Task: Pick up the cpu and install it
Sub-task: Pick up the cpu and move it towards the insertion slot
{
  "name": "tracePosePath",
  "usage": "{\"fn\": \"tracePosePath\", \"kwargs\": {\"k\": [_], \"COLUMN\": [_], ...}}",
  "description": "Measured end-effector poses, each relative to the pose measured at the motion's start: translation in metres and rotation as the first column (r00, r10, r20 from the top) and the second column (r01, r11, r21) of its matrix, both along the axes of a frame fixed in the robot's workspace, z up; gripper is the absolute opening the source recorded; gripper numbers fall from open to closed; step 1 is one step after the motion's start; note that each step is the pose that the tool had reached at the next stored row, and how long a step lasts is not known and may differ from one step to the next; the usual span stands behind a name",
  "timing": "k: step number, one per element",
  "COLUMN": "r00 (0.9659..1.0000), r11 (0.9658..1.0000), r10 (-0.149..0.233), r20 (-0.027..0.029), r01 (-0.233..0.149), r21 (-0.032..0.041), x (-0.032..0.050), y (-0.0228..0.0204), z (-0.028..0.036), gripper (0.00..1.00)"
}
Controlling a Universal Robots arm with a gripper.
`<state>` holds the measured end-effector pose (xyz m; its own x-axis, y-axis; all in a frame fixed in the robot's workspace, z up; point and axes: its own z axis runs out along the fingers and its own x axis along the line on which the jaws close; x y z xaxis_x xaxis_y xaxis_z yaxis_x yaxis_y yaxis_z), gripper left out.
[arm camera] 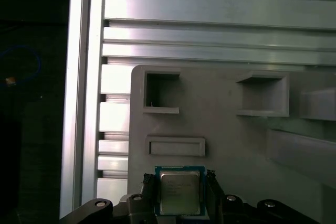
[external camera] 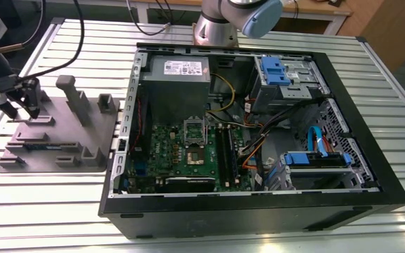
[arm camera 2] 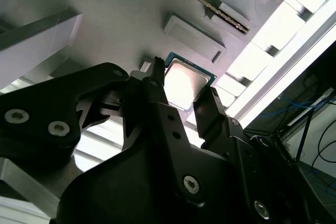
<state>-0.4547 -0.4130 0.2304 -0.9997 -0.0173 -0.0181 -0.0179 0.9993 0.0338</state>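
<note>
The cpu [arm camera: 179, 192], a small square chip with a shiny metal top and a green rim, sits between my gripper's [arm camera: 179, 183] two black fingers [arm camera: 149, 187]. The fingers press against two opposite edges of it. The cpu [arm camera 2: 185, 81] lies at the surface of the grey moulded tray [arm camera 2: 121, 19]; I cannot tell whether it is lifted off it. In the exterior view, my gripper [external camera: 21, 113] stands over the tray's [external camera: 55, 142] far corner at that view's left. The open socket [external camera: 192, 141] lies on the green motherboard inside the computer case.
The black computer case [external camera: 259, 208] lies open to the exterior view's right of the tray, with a grey power supply [external camera: 177, 74], cables and blue drive brackets [external camera: 273, 71] inside. A memory stick [external camera: 37, 146] and upright posts [external camera: 72, 97] sit on the tray. The arm's base [external camera: 220, 26] stands behind the case.
</note>
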Motion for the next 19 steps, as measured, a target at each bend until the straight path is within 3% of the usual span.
{"fn": "tracePosePath", "kwargs": {"k": [19], "r00": [1.0000], "r11": [1.0000], "r10": [0.000], "r20": [-0.0001], "r01": [0.000], "r21": [-0.0001], "x": [0.0000], "y": [0.0000], "z": [0.0155], "gripper": [0.47]}}
